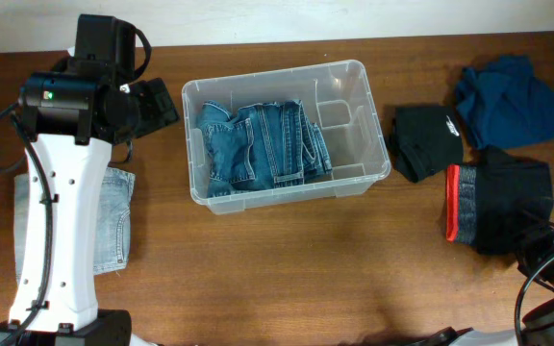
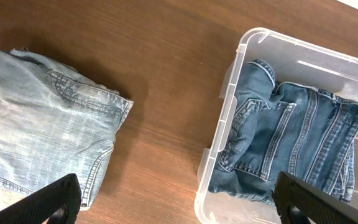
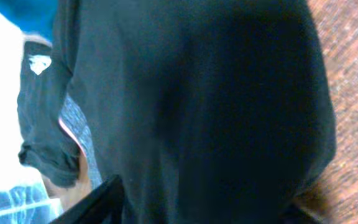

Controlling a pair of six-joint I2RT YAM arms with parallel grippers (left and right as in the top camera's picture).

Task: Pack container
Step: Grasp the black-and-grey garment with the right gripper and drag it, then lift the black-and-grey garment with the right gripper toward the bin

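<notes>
The clear plastic container (image 1: 277, 74) stands at the table's middle, with folded dark blue jeans (image 1: 263, 144) in its left part. It also shows in the left wrist view (image 2: 211, 162), jeans (image 2: 291, 137) inside. My left gripper (image 1: 157, 101) is open and empty, above bare table between the container's left wall and folded light-wash jeans (image 1: 113, 216); its fingers (image 2: 179, 211) are wide apart. My right gripper (image 3: 197, 208) is half open and closing, very close over a black garment with a red-and-grey waistband (image 1: 498, 207), which fills the right wrist view (image 3: 191, 106).
A small black garment (image 1: 426, 139) lies just right of the container. A blue garment (image 1: 513, 101) lies at the back right. The light-wash jeans (image 2: 42, 124) lie partly under my left arm. The container's right part holds only moulded inner ridges.
</notes>
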